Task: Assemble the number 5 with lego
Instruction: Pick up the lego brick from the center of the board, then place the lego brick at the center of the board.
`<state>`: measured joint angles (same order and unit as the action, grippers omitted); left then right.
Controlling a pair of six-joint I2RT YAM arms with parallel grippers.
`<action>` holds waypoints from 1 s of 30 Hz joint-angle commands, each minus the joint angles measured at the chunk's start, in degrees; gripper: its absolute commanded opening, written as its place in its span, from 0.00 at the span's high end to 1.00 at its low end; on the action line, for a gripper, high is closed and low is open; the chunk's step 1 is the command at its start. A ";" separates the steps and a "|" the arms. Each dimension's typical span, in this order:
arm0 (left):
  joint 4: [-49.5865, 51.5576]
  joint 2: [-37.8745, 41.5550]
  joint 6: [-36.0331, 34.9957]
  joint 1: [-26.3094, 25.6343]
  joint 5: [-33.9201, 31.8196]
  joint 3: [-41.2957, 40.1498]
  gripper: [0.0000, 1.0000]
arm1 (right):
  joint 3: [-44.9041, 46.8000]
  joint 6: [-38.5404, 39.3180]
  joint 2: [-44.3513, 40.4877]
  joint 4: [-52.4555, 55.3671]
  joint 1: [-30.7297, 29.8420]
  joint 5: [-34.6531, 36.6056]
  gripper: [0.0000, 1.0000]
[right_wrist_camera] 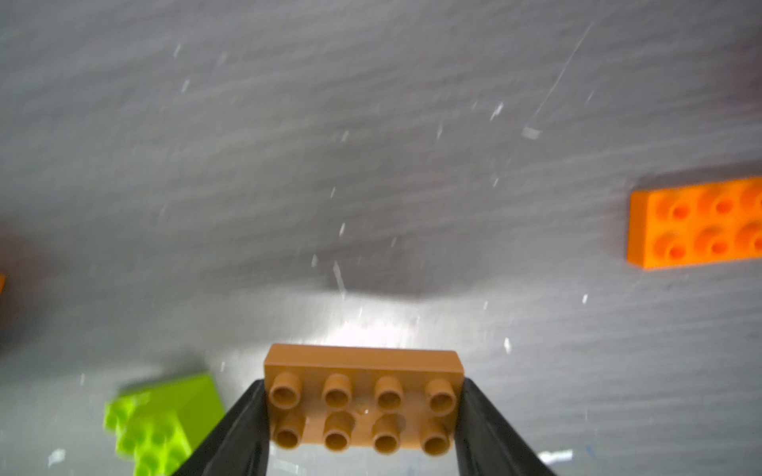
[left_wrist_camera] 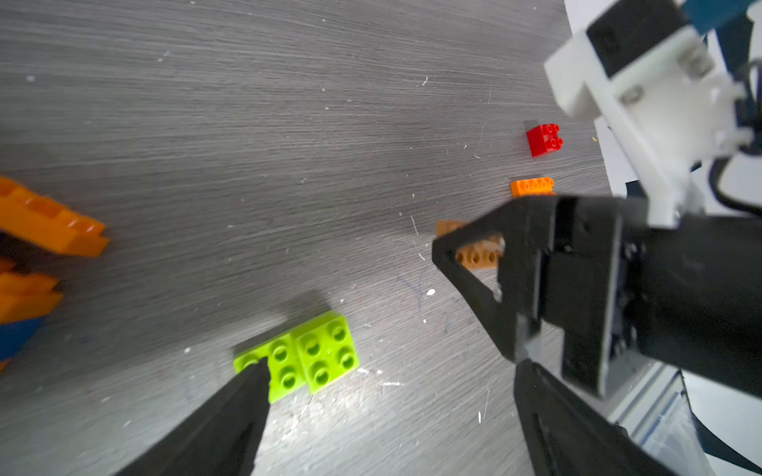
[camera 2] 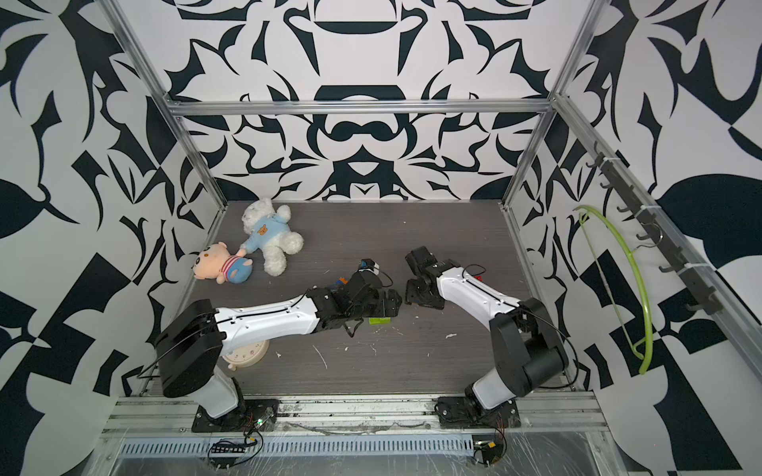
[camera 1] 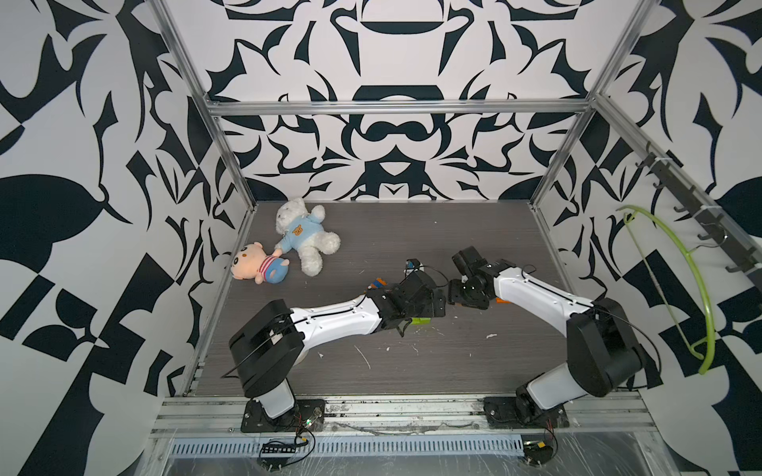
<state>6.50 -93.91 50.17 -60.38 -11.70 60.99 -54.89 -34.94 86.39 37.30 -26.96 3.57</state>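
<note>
Lengthwise, right hand (right_wrist_camera: 363, 406) grips studded brown brick (right_wrist_camera: 363, 359).

Aluminium frame (camera 1: 396, 108) and patterned walls (camera 1: 391, 49) mark a lab.

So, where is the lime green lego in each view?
In a top view: lime green lego peeking from under the left arm.
In a top view: lego, same spot.
Left wrist: lego by a left gripper fingertip.
Right wrist: lego beside the held brown brick.
Shared landmark: scratched grey table.
</note>
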 commanded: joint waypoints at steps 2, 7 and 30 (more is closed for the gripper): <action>0.27 5.56 2.63 0.17 -2.69 -5.78 0.01 | 2.18 -1.65 -1.62 3.54 -5.07 -0.01 0.38; 1.57 12.14 4.52 0.17 -6.81 -11.76 0.01 | 2.98 -5.39 -1.34 3.54 -12.53 1.35 0.38; 7.82 23.90 9.23 0.21 -19.03 -17.75 0.01 | 2.58 -9.96 5.62 -2.25 -23.61 -2.18 0.33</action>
<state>12.60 -70.89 58.70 -60.38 -28.88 44.10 -51.16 -43.48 92.38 35.00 -50.15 1.06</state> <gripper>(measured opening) 0.992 0.669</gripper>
